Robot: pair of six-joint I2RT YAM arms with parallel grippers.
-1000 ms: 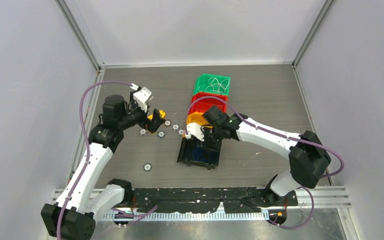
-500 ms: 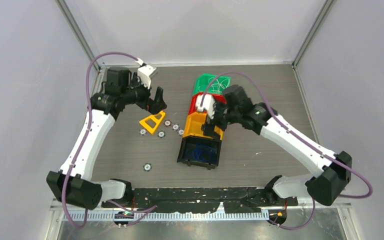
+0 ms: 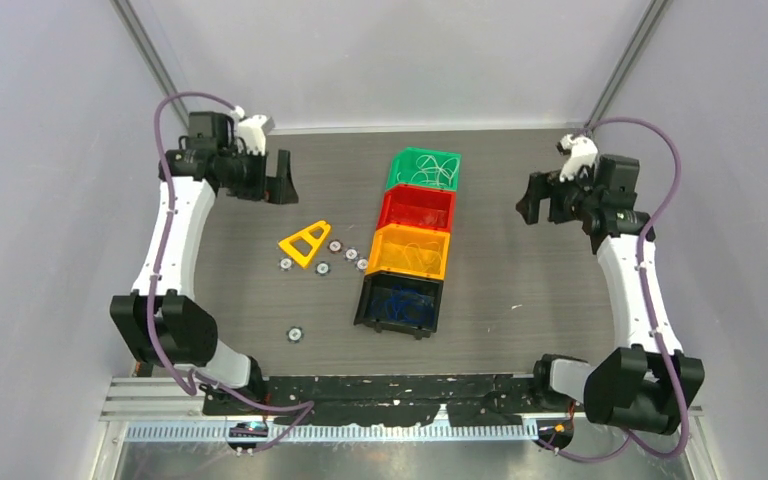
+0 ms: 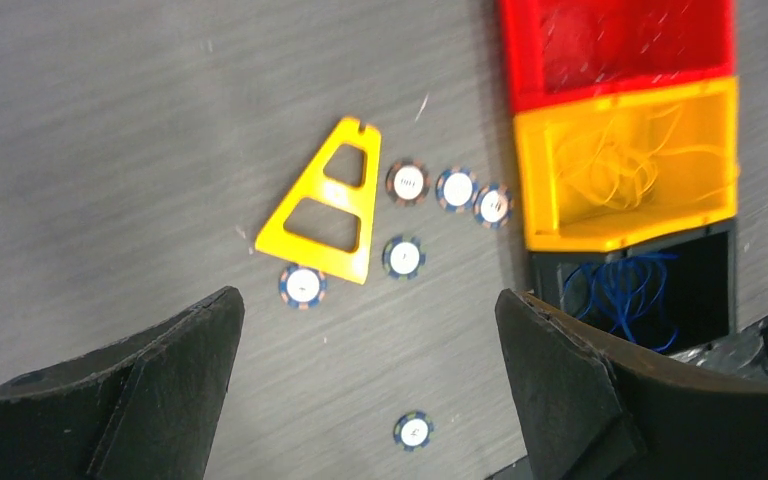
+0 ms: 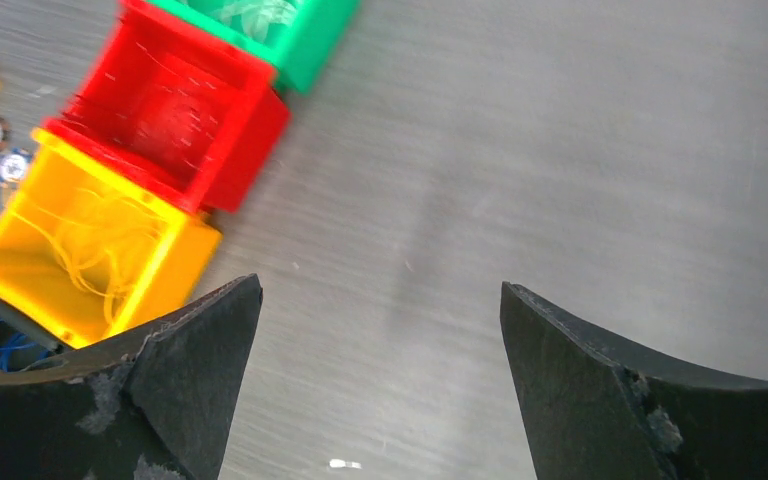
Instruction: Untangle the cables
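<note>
cables (image 3: 430, 170) in bins (image 3: 386, 212), between left gripper (image 3: 282, 188) and right gripper (image 3: 528, 205)

Robotics lab test cell, plain grey walls (image 3: 50, 200), aluminium corner posts (image 3: 158, 70), dark wood-grain table (image 3: 540, 280), two bench-mounted arms (image 3: 173, 220)

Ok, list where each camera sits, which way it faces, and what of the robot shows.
Top external: fixed above and behind the bases, looking down on the dark wood-grain table; both white arms show, left gripper and right gripper open.
Left wrist: on the left arm, facing down at a yellow triangular plastic frame and round tokens; its black fingers show.
Right wrist: on the right arm, facing down at a red plastic bin; its black fingers show.
Shared: both wrist views show the yellow plastic bin of yellow cables.
</note>
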